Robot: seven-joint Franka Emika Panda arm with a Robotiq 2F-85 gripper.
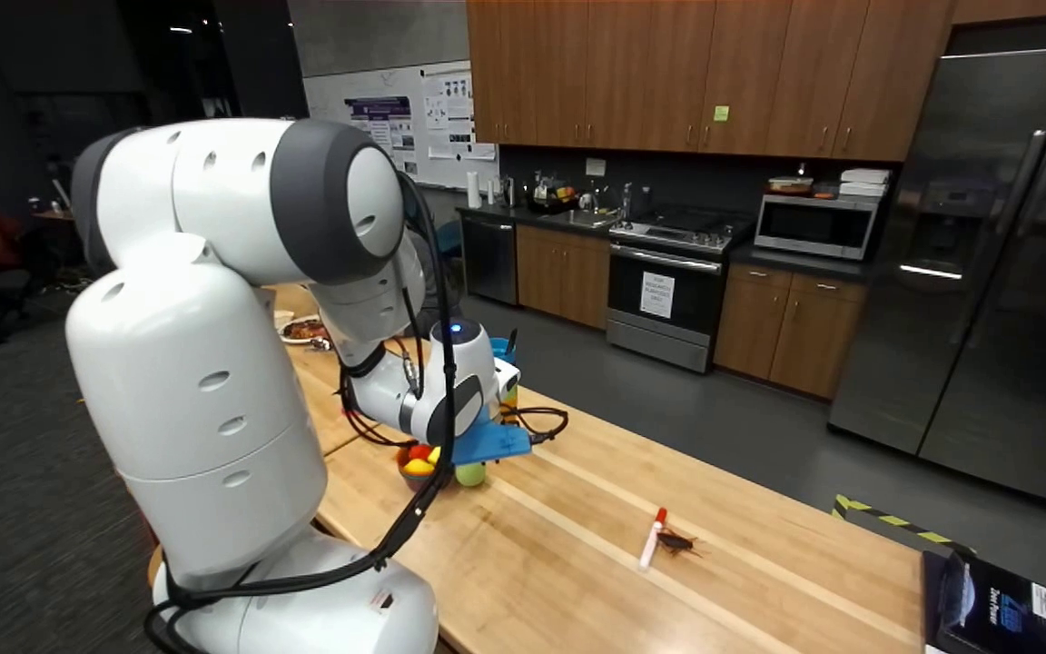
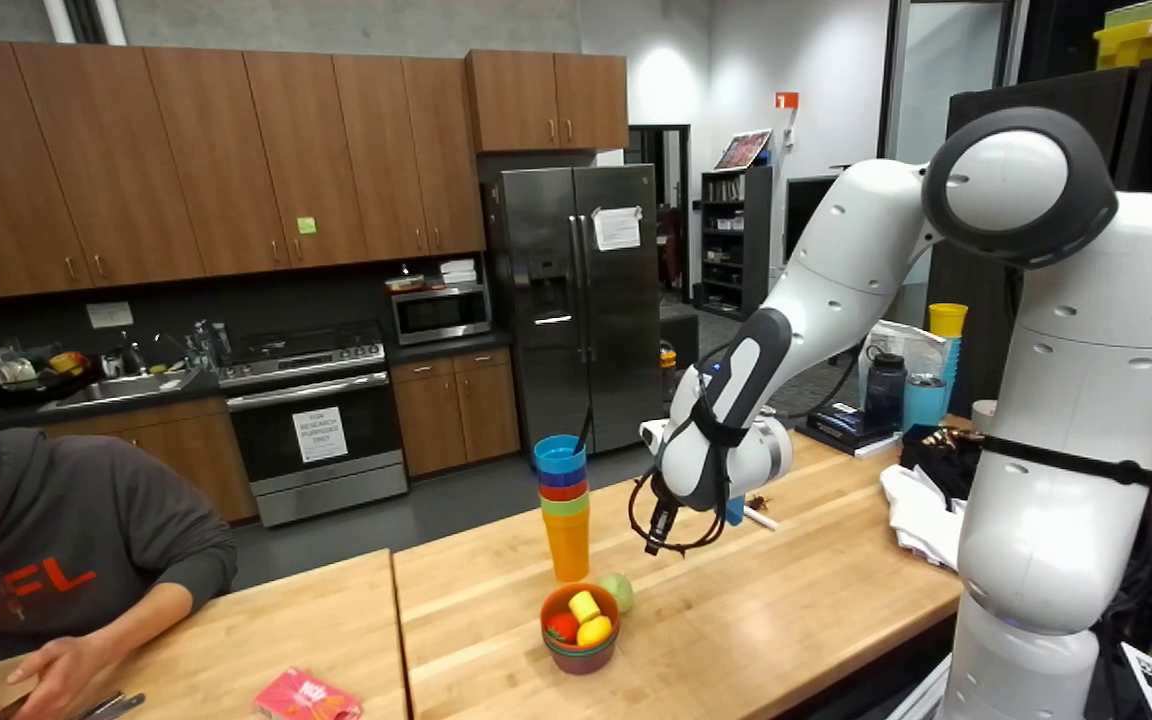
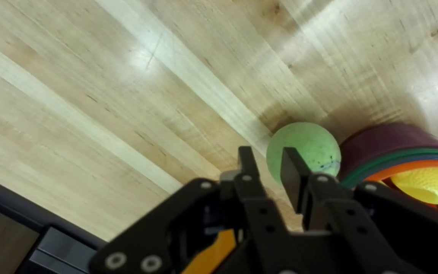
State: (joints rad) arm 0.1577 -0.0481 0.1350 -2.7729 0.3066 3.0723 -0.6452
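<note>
Look at the gripper [image 3: 267,150]: its fingers are parted, a slim gap between them, grasping nothing! One finger crosses in front of the green ball [image 3: 316,144] in the wrist view, and whether the two touch, I can't tell. That ball sits on the wooden table [image 3: 89,91], just beside the stacked bowls [image 3: 382,142] to its right, purple outermost. Over to an exterior view, and the ball rests on the bowls' far right side; what a colourful load they carry, a red strawberry [image 2: 562,629] and two yellow pieces [image 2: 594,632]! Beyond them towers a stack of cups [image 2: 567,545], blue on top, orange below. Near left lies a pink packet [image 2: 308,695], with a person [image 2: 76,540] in a dark hoodie farther left. And in an exterior view, well apart to the ball's right, a red-capped marker [image 1: 652,538] lies just beside a dark insect figure [image 1: 675,542].
</note>
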